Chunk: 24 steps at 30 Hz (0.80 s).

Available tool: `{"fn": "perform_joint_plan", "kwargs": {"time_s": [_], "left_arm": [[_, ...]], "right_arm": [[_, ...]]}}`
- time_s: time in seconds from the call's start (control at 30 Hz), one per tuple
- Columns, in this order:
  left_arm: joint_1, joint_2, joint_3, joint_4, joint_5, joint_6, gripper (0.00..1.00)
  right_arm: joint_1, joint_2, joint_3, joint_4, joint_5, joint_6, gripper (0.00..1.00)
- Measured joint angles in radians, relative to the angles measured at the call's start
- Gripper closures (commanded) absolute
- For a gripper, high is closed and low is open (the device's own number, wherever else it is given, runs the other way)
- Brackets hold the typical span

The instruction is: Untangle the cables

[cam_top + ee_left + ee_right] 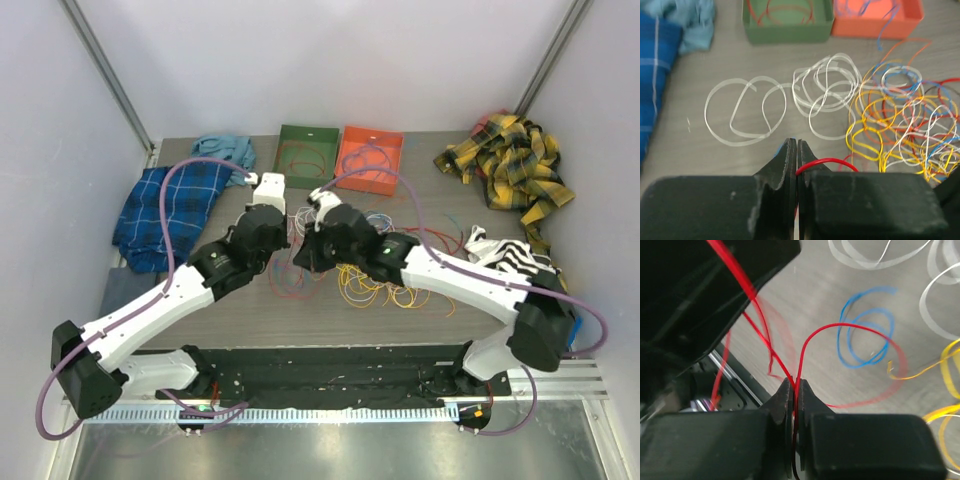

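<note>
The cables [385, 280] lie in a yellow, orange, red, white and blue tangle [905, 125] on the grey table. One red cable [827, 161] arches out of my left gripper [797, 142], whose jaws are pressed together on it. My right gripper [796, 381] is shut on a red cable [860, 326] too, with strands rising from its tips. Both grippers meet over the table's middle: the left [288, 222] points toward the bins, the right [305, 255] toward the left side. Loose white loops [745, 112] lie ahead of the left gripper. A blue coil [865, 335] sits beyond the right one.
A green bin [308, 128] and an orange bin [372, 131] stand at the back, each holding a few cables. Blue plaid cloth [170, 210] lies at left, yellow plaid cloth [510, 165] at back right, striped cloth [505, 250] beside the right arm.
</note>
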Motion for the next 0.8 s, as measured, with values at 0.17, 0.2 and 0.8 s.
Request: {"fn": "perform_joint_plan", "kwargs": {"time_s": [0.17, 0.2, 0.8], "left_arm": [[0.000, -0.005, -0.038, -0.092, -0.018, -0.092, 1.00], [0.000, -0.005, -0.040, -0.102, -0.022, -0.101, 1.00], [0.000, -0.068, -0.113, -0.261, -0.058, -0.233, 1.00]], "right_arm": [[0.072, 0.118, -0.008, 0.005, -0.007, 0.018, 0.86], [0.079, 0.122, -0.012, 0.005, -0.007, 0.020, 0.80], [0.092, -0.055, -0.034, -0.055, 0.100, 0.016, 0.47]]}}
